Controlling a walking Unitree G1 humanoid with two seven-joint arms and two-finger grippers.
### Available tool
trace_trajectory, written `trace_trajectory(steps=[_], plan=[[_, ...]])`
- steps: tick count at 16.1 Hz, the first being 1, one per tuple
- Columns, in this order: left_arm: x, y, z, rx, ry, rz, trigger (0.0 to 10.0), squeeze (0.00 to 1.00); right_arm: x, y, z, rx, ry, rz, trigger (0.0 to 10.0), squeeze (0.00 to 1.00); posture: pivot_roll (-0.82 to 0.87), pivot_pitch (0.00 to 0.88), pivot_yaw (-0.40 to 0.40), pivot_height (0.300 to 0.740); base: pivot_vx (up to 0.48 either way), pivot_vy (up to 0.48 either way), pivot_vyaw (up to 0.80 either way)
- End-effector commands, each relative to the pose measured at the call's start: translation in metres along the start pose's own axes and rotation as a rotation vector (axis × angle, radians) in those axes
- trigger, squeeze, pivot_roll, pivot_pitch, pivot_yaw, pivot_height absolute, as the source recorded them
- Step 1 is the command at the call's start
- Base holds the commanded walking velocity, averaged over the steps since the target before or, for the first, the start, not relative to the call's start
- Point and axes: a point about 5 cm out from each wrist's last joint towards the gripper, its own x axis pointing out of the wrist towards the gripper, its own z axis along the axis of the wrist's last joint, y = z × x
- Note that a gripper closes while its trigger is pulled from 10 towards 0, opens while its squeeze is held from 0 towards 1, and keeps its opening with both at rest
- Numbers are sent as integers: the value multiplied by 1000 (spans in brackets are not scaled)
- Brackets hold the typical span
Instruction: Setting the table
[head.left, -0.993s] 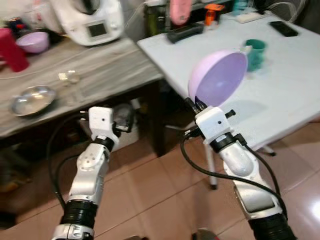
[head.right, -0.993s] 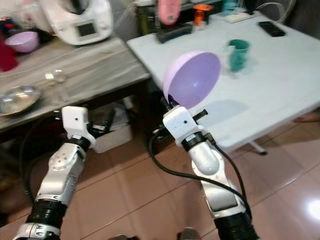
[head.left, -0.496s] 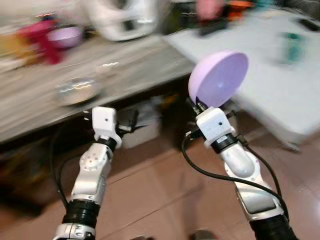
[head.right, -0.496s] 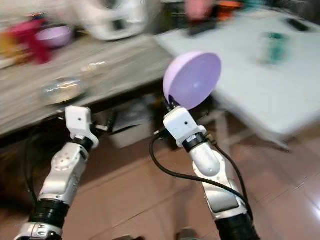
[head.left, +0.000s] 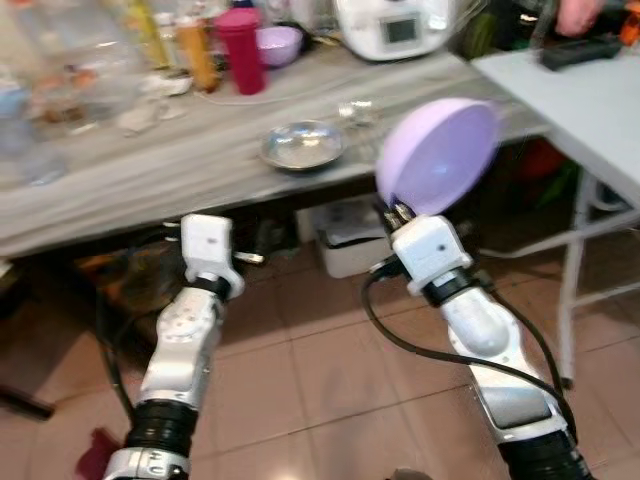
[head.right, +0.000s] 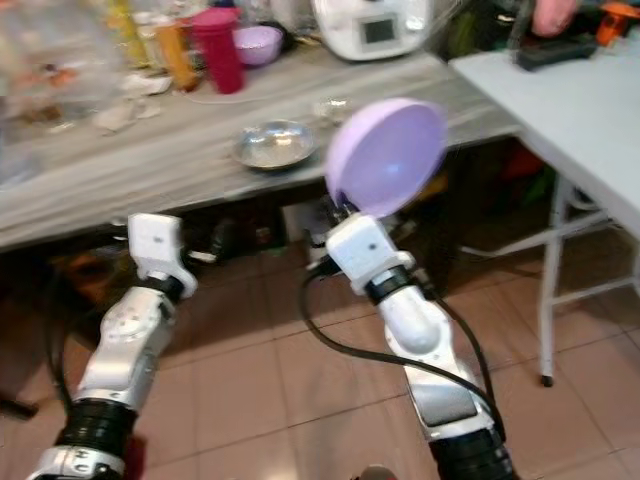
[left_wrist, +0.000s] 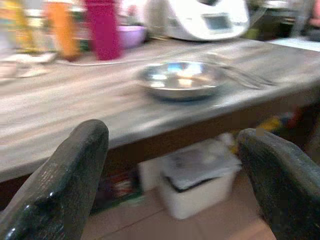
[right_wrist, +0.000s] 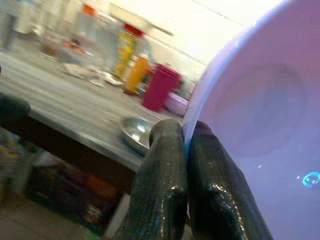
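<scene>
My right gripper is shut on the rim of a lilac bowl, holding it tilted on edge at chest height in front of the grey wooden counter. The right wrist view shows both fingers pinching the bowl's rim. My left gripper is open and holds nothing; it hovers low in front of the counter's edge, facing a steel bowl. The steel bowl sits on the counter just left of the lilac bowl. The white table stands at the right.
On the counter's back stand a magenta cup, a second purple bowl, an orange bottle and a white appliance. A white box lies under the counter. The table leg stands on the tiled floor.
The camera has swung left: the white table slid to the right edge and the counter with the steel bowl now lies ahead. Both arms keep their pose, bowl still held.
</scene>
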Motion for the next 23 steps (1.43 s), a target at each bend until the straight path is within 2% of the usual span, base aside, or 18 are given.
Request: trace_trajectory(steps=[1, 11, 23], plan=[[0, -7, 1, -6, -10, -18, 10000, 0, -1, -7, 1, -12, -1, -12, 10000, 0, -244, 103, 102, 740, 0, 0, 0], [-2, -10, 0, -23, -14, -48, 10000, 0, -1, -6, 3, -21, -12, -4, 10000, 0, -247, 99, 98, 740, 0, 0, 367], [-3, -23, -3, -47, -10, -94, 10000, 0, 1, -9, 2, -24, -9, -8, 10000, 0, -252, 94, 95, 740, 358, 0, 0]])
